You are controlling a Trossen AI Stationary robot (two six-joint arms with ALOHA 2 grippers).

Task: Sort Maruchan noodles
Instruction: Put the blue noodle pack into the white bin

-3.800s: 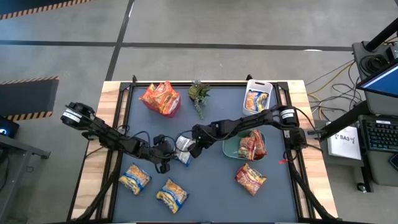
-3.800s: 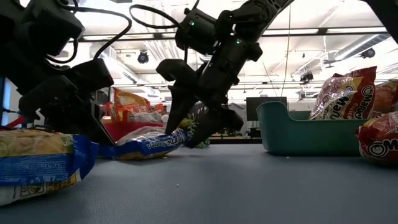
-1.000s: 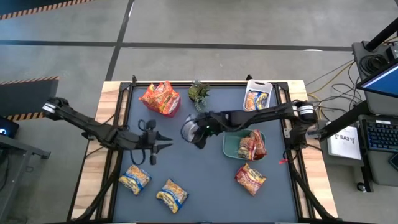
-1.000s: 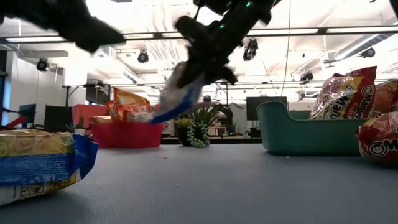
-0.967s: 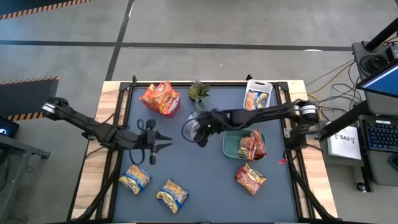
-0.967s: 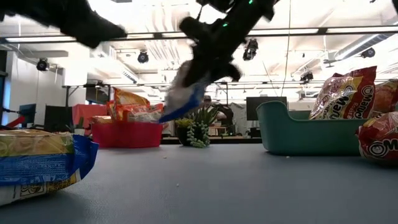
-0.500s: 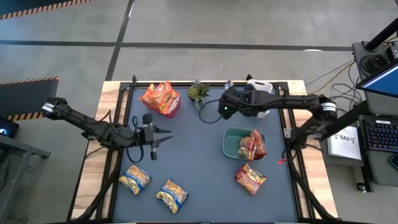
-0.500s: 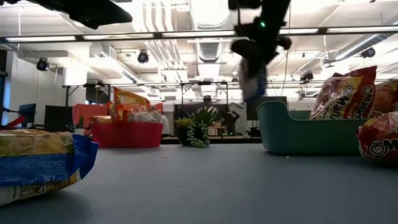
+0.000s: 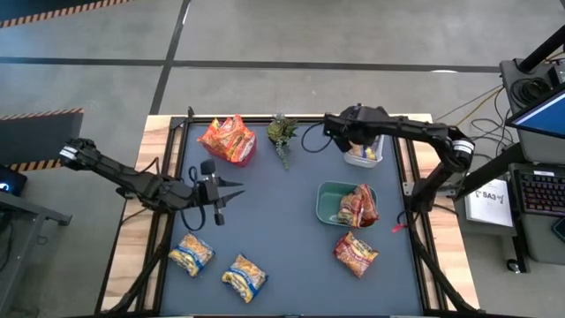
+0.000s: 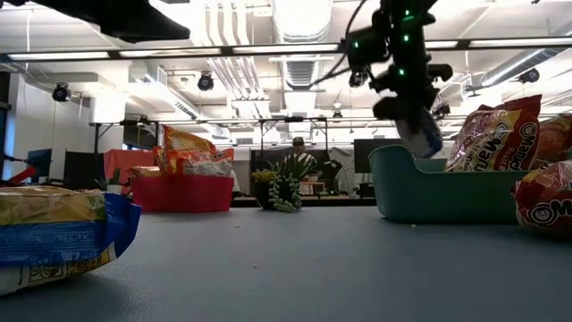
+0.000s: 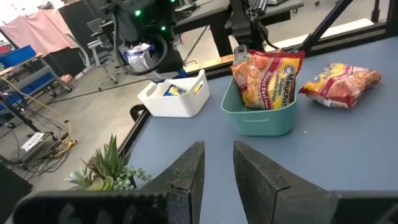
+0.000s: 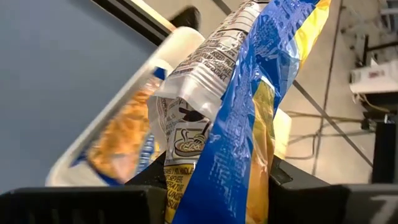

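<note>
My right gripper is shut on a yellow-and-blue noodle packet, high over the white bin at the far right of the table. That bin holds another yellow-and-blue packet. In the low view the held packet hangs behind the teal bin. My left gripper hovers open over the table's left middle, touching nothing. Two yellow-and-blue packets lie flat on the near left; a red one lies on the near right. My right gripper pinches the yellow-and-blue packet between its two fingers, which point down from above. The crumpled part sits between them; which end of the packet this is I cannot tell. The packet is lifted clear, hanging tilted below the fingers above the white bin.
The teal bin holds red packets. A red bin with orange packets stands at the far left, a small green plant beside it. Bare mat lies in the middle. A raised frame edges the table.
My right gripper has carried the yellow-and-blue packet from above the table's middle up and toward the far right edge, ending over the white bin; the packet now hangs more upright. My left gripper has risen well up from the table, still part open, near the left middle.
</note>
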